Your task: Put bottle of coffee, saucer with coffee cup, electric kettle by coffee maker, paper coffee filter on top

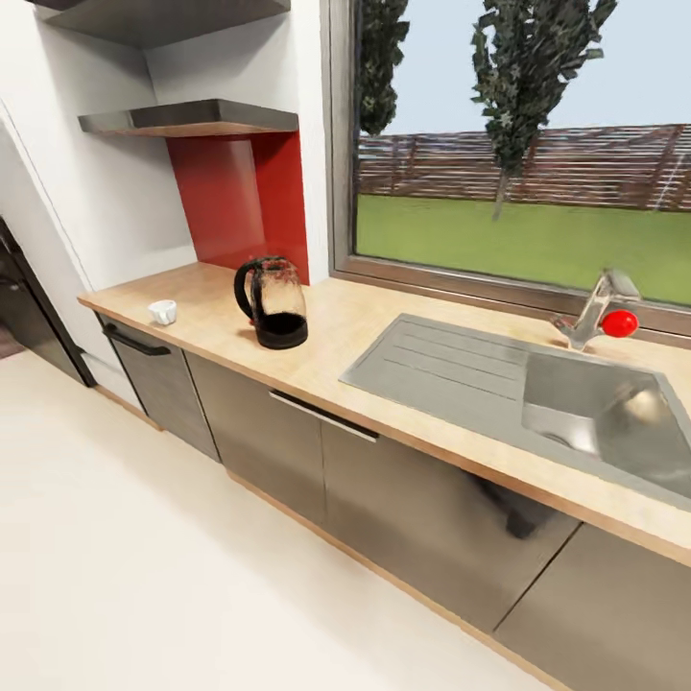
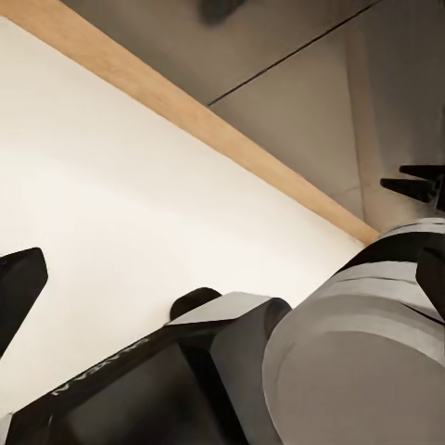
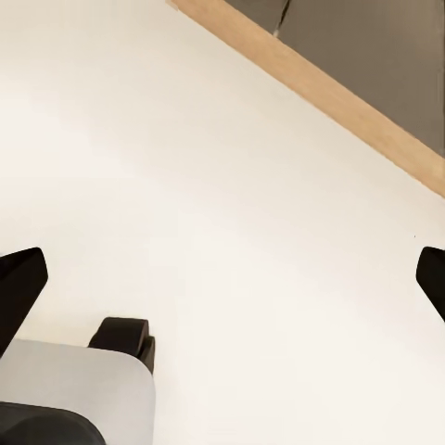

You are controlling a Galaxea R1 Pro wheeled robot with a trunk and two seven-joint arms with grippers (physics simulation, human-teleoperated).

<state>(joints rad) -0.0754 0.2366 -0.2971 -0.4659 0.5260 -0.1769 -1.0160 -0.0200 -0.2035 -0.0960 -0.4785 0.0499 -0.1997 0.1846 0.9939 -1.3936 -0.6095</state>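
The kitchen countertop (image 1: 384,360) runs across the head view above dark grey cabinets. On its left part stands the electric kettle (image 1: 273,303), dark with a black loop handle. The small white coffee cup (image 1: 163,311) sits left of it, near the counter's front edge. Two kitchen shelves (image 1: 192,117) hang above the corner, seen from below, so their tops are hidden. The coffee maker, bottle of coffee, paper coffee filter and saucer are out of view. My left gripper (image 2: 222,283) and right gripper (image 3: 222,278) hang open over the pale floor, holding nothing.
A steel sink (image 1: 537,393) with a drainboard and a red-knobbed faucet (image 1: 603,312) is set into the counter's right part, under a wide window. A dark appliance (image 1: 24,307) stands at the far left. Pale floor (image 1: 144,576) spreads before the cabinets.
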